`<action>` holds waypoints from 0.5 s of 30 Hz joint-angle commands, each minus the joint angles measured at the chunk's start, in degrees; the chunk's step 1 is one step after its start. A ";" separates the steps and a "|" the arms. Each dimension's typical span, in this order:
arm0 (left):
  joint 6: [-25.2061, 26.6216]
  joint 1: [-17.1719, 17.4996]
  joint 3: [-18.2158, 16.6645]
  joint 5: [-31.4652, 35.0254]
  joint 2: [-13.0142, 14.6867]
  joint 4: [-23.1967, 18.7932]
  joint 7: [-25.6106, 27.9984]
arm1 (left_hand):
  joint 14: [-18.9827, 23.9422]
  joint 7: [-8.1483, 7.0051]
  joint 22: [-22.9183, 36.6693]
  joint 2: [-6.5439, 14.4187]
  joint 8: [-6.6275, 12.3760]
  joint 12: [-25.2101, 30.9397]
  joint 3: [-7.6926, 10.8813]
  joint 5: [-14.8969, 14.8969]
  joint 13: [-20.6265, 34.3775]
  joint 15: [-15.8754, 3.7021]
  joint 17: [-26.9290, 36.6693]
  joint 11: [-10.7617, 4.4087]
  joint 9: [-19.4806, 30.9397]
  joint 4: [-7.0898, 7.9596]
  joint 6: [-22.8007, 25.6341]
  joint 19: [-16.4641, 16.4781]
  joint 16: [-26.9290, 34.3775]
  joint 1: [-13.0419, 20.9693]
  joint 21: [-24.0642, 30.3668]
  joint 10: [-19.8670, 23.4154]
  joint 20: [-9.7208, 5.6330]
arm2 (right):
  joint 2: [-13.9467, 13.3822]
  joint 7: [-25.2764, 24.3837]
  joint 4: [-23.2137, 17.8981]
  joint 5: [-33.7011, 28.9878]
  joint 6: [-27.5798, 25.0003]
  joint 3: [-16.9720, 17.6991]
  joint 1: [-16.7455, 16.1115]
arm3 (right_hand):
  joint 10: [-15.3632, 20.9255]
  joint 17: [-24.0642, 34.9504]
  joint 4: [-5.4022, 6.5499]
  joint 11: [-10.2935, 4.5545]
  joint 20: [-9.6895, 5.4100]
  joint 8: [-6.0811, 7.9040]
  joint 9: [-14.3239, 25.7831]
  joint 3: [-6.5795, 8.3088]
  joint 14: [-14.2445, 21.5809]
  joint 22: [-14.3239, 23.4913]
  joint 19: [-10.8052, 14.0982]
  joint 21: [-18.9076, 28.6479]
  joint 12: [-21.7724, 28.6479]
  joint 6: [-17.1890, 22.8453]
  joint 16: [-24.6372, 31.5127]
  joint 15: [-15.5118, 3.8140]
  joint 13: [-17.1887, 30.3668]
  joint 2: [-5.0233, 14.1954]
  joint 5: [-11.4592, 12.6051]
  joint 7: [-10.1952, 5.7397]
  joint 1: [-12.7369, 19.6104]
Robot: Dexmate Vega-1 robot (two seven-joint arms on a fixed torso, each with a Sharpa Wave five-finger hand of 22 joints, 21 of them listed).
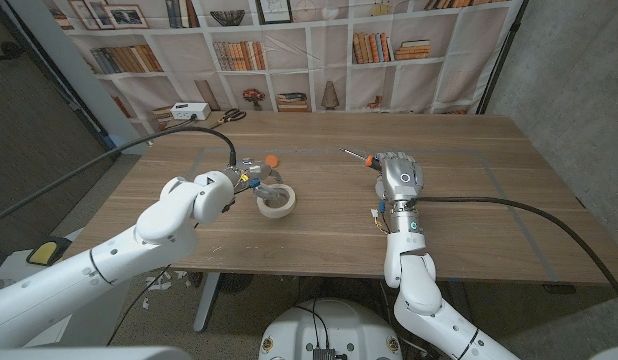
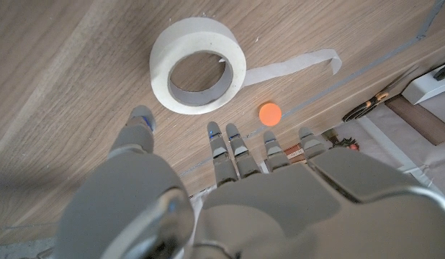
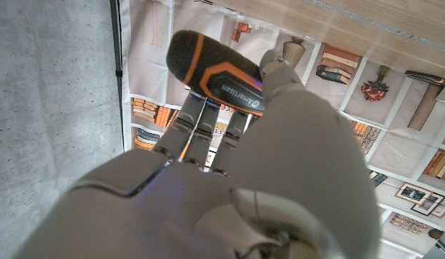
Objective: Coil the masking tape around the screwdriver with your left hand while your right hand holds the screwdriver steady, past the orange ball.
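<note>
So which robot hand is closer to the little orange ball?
The left hand. Its fingers reach close beside the orange ball, next to the masking tape. The right hand is well off to the ball's right, holding the screwdriver.

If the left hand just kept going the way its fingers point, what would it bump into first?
Most likely the masking tape roll, lying flat on the table just beyond the left hand, whose fingers are spread and hold nothing. The orange ball sits slightly to one side. How high the hand is, I cannot tell.
</note>
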 commanded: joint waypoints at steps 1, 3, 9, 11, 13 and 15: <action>1.61 -0.29 2.54 12.41 -3.12 0.47 -7.57 | 0.64 -0.28 0.00 0.08 0.05 0.26 -0.39 0.45 0.14 -0.29 0.13 0.02 0.14 0.14 0.17 -0.01 0.44 1.01 0.26 0.82 0.15 | -0.05 -1.10 0.01 1.10 0.89 0.68 -0.50 | 13.71 15.00 0.27 1.03 -8.43 -0.22 0.11 -0.01 26.12 0.00 -0.19 0.40 -0.02 14.57 0.37 -14.50 0.35 4.26 0.49 0.36 4.43; 0.96 -0.60 2.67 13.26 -3.88 1.15 -8.74 | 1.01 -0.22 -0.02 0.12 -0.15 0.24 -0.52 0.62 0.21 -0.54 0.12 0.01 0.16 0.20 -0.03 0.07 0.57 1.40 0.29 0.85 0.14 | 0.08 -1.27 0.32 1.29 1.03 0.69 -0.27 | 13.66 15.08 0.28 1.09 -8.44 -0.28 0.11 -0.06 26.15 -0.01 -0.23 0.48 -0.06 14.54 0.33 -14.50 0.39 4.27 0.51 0.38 4.46; -0.18 -1.08 3.45 17.47 -6.30 2.92 -12.09 | 8.24 -0.20 0.14 0.24 -1.06 0.90 -2.26 1.52 0.92 -4.81 0.75 0.30 0.28 0.98 0.30 2.81 3.24 3.40 1.42 3.03 -0.02 | 0.00 -1.49 0.73 1.78 1.31 0.75 0.01 | 13.76 15.34 0.35 0.95 -8.45 -0.38 0.11 -0.21 26.19 -0.04 -0.38 0.74 -0.10 14.59 0.16 -14.49 0.51 4.34 0.59 0.30 4.50; -0.61 -1.08 3.59 18.62 -6.98 3.45 -12.82 | 9.85 -0.08 0.31 0.96 -1.17 0.99 -2.46 1.72 1.12 -5.26 1.34 0.54 0.29 1.45 0.43 3.68 4.13 3.37 1.86 3.21 -0.50 | 0.25 -1.78 0.99 1.96 1.15 0.76 0.05 | 13.77 15.42 0.37 0.93 -8.45 -0.40 0.11 -0.26 26.20 -0.05 -0.45 0.81 -0.13 14.65 0.10 -14.49 0.53 4.35 0.60 0.33 4.52; -1.24 -0.83 3.19 18.41 -7.50 3.86 -12.96 | 10.35 0.04 0.46 1.26 -1.31 1.05 -2.69 1.82 1.28 -5.68 1.81 1.15 0.30 1.68 0.35 3.96 4.57 3.38 2.05 3.27 -0.50 | 0.15 -1.52 0.98 2.00 1.04 0.70 0.08 | 13.69 15.48 0.39 0.90 -8.45 -0.44 0.11 -0.31 26.18 -0.06 -0.52 0.91 -0.19 14.66 -0.01 -14.49 0.59 4.37 0.62 0.35 4.54; -1.93 -0.72 2.90 18.19 -7.93 4.34 -13.02 | 10.45 0.10 0.55 1.09 -1.58 0.96 -2.91 1.87 1.38 -5.77 1.99 1.44 0.30 1.62 -0.16 4.04 4.68 3.55 2.13 2.98 -0.54 | 0.09 -1.79 1.06 2.24 1.21 0.73 0.08 | 13.61 15.58 0.42 0.80 -8.44 -0.49 0.11 -0.38 26.20 -0.08 -0.58 1.01 -0.25 14.66 -0.08 -14.49 0.64 4.40 0.64 0.31 4.54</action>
